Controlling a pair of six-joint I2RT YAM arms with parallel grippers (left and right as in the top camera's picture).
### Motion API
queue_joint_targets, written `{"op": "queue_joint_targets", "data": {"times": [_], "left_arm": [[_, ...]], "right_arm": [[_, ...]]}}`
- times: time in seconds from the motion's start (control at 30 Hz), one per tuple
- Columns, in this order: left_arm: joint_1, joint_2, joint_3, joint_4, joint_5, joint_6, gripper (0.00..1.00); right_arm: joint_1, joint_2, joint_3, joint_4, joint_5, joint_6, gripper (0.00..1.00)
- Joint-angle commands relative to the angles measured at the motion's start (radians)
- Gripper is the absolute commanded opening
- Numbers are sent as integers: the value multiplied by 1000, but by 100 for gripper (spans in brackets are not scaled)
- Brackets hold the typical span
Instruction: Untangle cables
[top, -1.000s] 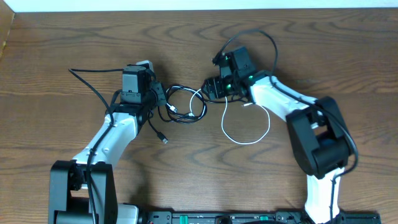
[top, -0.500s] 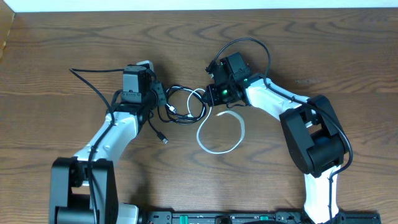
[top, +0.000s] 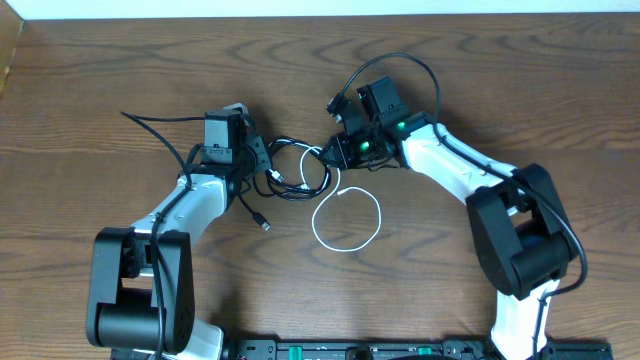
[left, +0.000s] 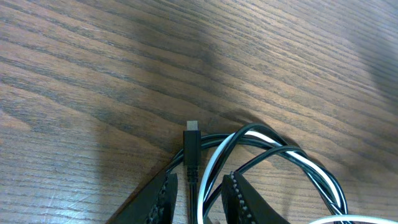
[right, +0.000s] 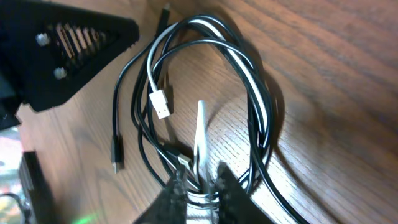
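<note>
1. My overhead camera looks straight down on the bench (top: 120, 80) from well above. It is my widest view and takes in most of both arms.
2. The left wrist camera sits behind the left gripper (left: 199, 193). It faces forward and down, very near the wood, and only the finger ends show at its bottom edge.
3. The right wrist camera looks steeply down past the right gripper (right: 200, 183), just as near.
4. All three views share the cable tangle (top: 300, 170) with the white cable (right: 200, 124). The right wrist view also catches the left gripper at its upper left.
</note>
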Motion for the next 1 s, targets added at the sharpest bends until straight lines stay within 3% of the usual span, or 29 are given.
{"op": "queue_joint_targets", "data": {"times": [0.0,0.13,0.33,0.43,0.57,0.63,0.7,0.8,0.97], "left_arm": [[-2,23,-10,2,-3,-47,29],[-2,51,-10,14,-3,-59,29],[-2,78,-10,31,-3,-59,29],[-2,88,-10,36,-3,-59,29],[-2,92,-10,43,-2,-60,28],[-2,92,-10,50,15,-59,21],[-2,92,-10,55,35,-59,9],[-2,92,-10,68,90,-59,8],[-2,91,-10,85,154,-58,8]], "right_arm": [[3,-17,3,-26,124,-23,20],[4,-17,3,-51,211,-23,33],[10,-5,3,-110,214,-22,36],[23,22,3,-116,241,-21,48],[34,52,3,-116,261,56,51],[38,66,3,-117,261,113,51],[48,79,3,-121,250,151,49],[72,95,3,-136,223,166,47],[121,97,3,-161,223,161,23]]}}
